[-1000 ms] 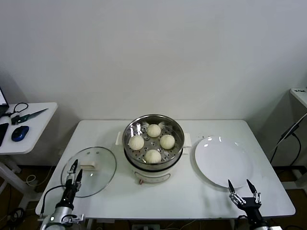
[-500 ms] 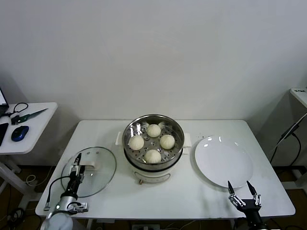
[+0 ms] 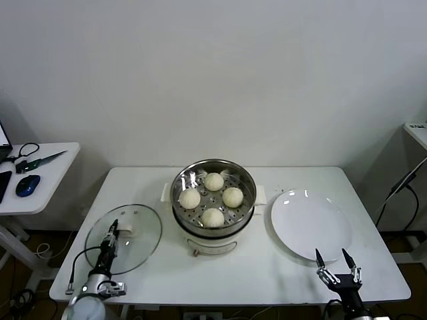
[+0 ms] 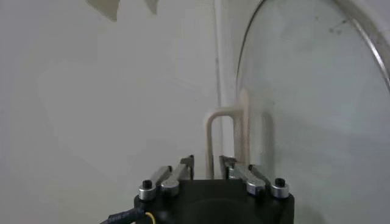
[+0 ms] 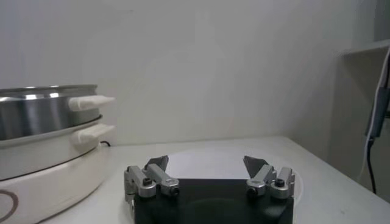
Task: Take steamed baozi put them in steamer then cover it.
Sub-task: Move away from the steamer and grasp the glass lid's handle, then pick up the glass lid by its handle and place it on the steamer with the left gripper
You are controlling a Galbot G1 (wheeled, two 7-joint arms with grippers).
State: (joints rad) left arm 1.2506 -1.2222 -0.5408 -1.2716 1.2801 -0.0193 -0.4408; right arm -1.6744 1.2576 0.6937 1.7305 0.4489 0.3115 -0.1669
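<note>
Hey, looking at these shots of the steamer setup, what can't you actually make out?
- Head view: the left gripper over the glass lid is too small to show whether it touches the lid handle.
- Left wrist view: the lid handle's base is hidden behind the gripper.
- Right wrist view: the steamer is cut off by the frame edge; the buns inside are hidden by its wall.

cream baozi (image 3: 213, 217), silver steamer (image 3: 181, 220), white plate (image 3: 310, 225)
</note>
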